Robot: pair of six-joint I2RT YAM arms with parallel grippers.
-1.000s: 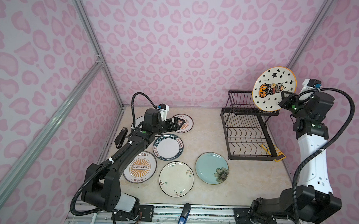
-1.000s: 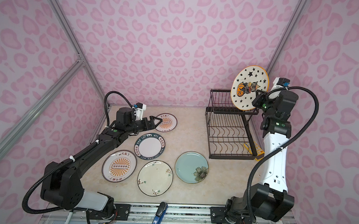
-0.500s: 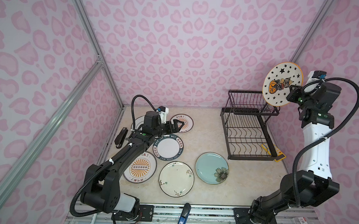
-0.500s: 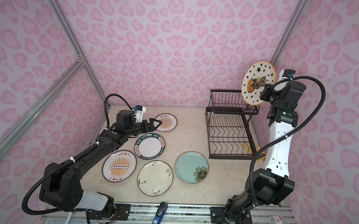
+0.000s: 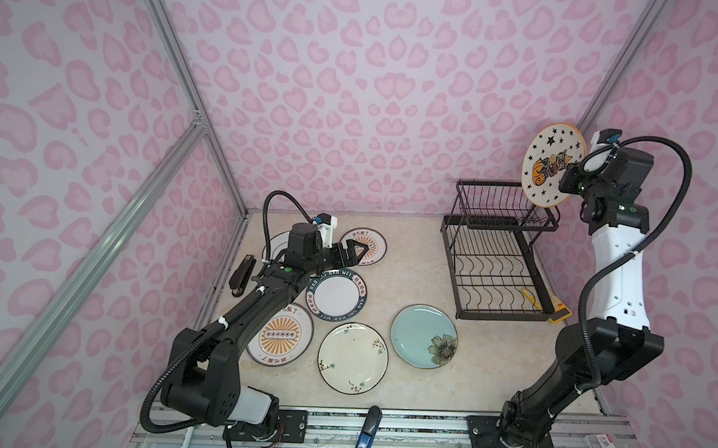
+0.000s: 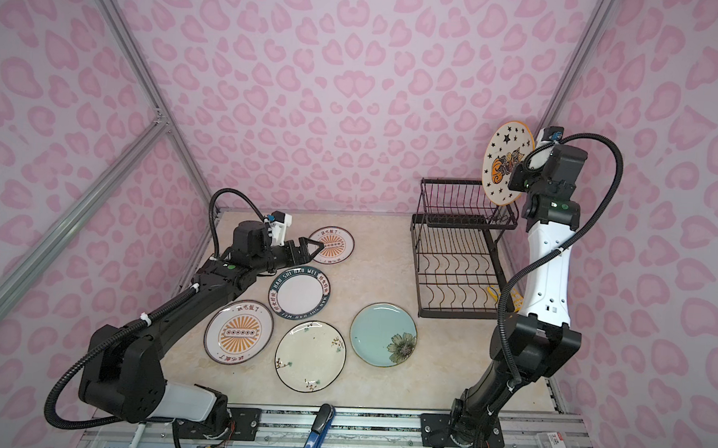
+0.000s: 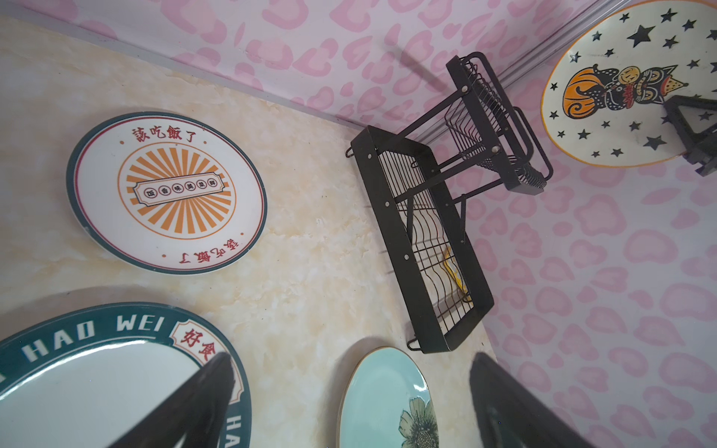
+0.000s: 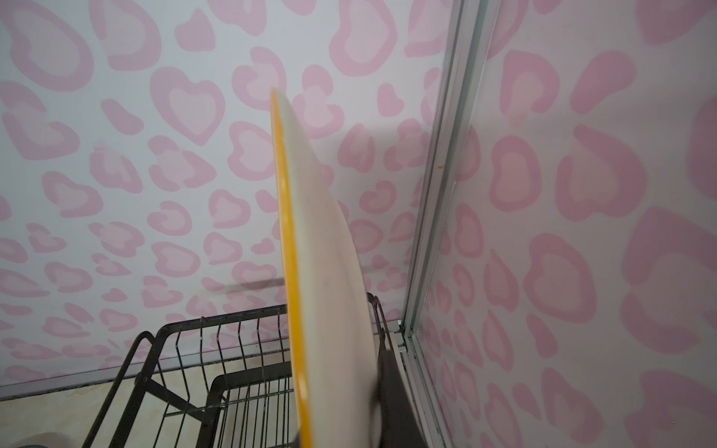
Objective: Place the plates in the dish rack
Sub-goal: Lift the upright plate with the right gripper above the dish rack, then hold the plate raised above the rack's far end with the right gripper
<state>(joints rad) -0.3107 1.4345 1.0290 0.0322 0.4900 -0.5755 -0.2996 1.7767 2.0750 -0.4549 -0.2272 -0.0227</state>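
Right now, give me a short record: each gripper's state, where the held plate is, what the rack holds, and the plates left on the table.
right gripper: shut on the starry plate
starry plate: on edge, in the air above the dish rack
left gripper: open, holding nothing
dish rack: no plates in it
plates on table: six, lying flat; one half hidden by the left arm

The right gripper (image 5: 571,171) has moved the starry plate (image 5: 546,175) slightly at the same height, turning it more edge-on.
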